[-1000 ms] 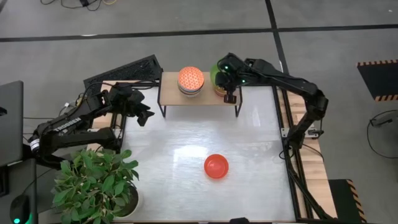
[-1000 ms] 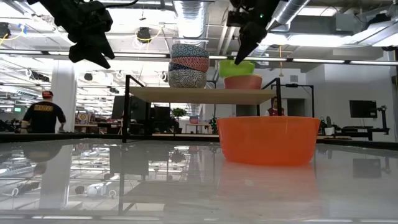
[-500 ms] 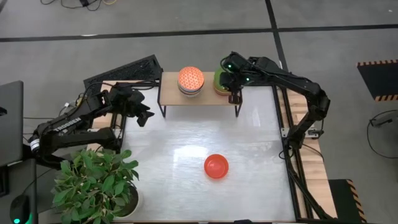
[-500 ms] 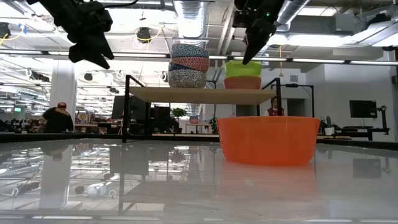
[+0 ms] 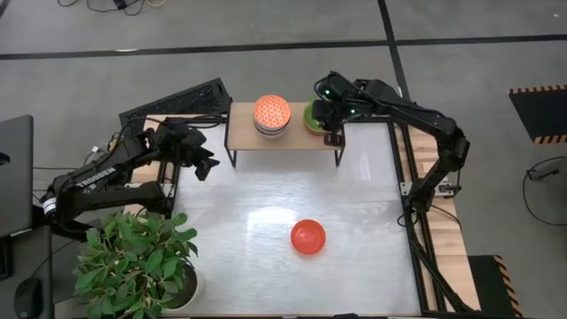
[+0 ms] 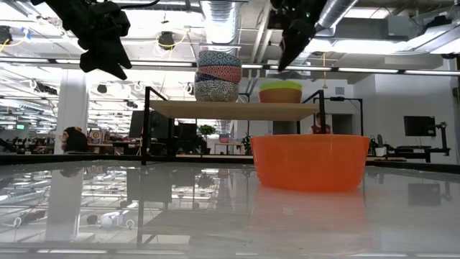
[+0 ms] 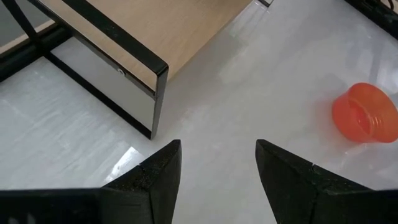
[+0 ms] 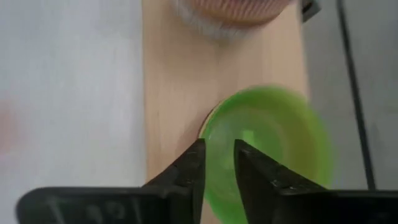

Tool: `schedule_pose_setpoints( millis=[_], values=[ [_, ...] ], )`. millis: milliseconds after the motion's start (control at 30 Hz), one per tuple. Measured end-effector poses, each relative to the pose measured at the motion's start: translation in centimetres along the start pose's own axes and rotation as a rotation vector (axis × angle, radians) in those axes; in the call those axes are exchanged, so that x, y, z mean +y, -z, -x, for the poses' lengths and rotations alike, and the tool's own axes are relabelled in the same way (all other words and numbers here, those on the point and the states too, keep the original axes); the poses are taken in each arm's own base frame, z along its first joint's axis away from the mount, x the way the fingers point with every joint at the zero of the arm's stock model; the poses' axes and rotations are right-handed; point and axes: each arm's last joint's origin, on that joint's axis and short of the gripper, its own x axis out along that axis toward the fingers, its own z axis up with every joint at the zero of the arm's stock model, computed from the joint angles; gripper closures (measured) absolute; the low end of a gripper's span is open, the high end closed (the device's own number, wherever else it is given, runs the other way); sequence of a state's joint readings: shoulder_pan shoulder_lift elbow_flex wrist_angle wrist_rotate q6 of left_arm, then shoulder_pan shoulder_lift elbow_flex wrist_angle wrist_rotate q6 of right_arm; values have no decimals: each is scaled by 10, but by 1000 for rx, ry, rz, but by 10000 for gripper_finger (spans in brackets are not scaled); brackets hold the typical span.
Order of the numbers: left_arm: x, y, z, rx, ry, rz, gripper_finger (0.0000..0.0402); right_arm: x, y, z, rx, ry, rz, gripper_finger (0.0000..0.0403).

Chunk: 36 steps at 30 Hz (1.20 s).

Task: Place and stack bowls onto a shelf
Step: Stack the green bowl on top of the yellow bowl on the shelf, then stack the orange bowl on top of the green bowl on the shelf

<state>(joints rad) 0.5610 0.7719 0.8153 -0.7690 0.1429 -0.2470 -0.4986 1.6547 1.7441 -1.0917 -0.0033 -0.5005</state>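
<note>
The shelf (image 5: 244,135) (image 6: 230,109) stands at the table's far edge. On its middle a stack of three patterned bowls (image 5: 272,113) (image 6: 218,75) sits. On its right part a green bowl (image 6: 280,85) (image 8: 267,143) sits nested in a pinkish-orange bowl (image 6: 280,96). My right gripper (image 6: 282,63) (image 8: 219,155) hangs just above the green bowl's near rim, fingers a little apart, touching nothing. An orange bowl (image 5: 307,237) (image 6: 309,162) (image 7: 364,115) stands on the table near its front. My left gripper (image 5: 202,164) (image 7: 217,149) hovers open beside the shelf's left end.
A potted plant (image 5: 133,261) stands at the table's near left corner. A black slanted panel (image 5: 177,97) lies left of the shelf. White tabletop lies bare between the shelf and the orange bowl. People move in the room beyond the table.
My right gripper carried the green bowl by its rim a little toward the shelf's right end and down. The bowl has sunk into the pinkish-orange bowl and sits there now. The gripper has let go and stands slightly above the rim.
</note>
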Motion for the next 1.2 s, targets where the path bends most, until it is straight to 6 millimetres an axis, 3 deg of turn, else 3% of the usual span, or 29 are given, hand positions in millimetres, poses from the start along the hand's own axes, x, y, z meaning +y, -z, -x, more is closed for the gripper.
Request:
schedule_pose_setpoints(
  millis=[267,367,500,667,900,1033,1200],
  values=[
    [0,0,0,0,1,-1,211,17,-34,55,-177,15,-133,241],
    [-1,0,0,4,18,-1,211,39,-41,68,-175,-43,-176,225],
    [-1,0,0,12,47,-1,211,85,-44,69,-91,-188,-200,219],
    [-2,1,0,15,60,-18,211,156,-44,50,3,-298,-141,221],
    [-2,1,0,18,75,-34,211,234,-23,-4,58,-370,-155,222],
    [-2,1,0,20,82,-34,211,255,-6,-36,62,-385,-195,222],
    [-2,1,0,20,82,-34,211,260,13,-65,71,-373,-252,223]
  ],
)
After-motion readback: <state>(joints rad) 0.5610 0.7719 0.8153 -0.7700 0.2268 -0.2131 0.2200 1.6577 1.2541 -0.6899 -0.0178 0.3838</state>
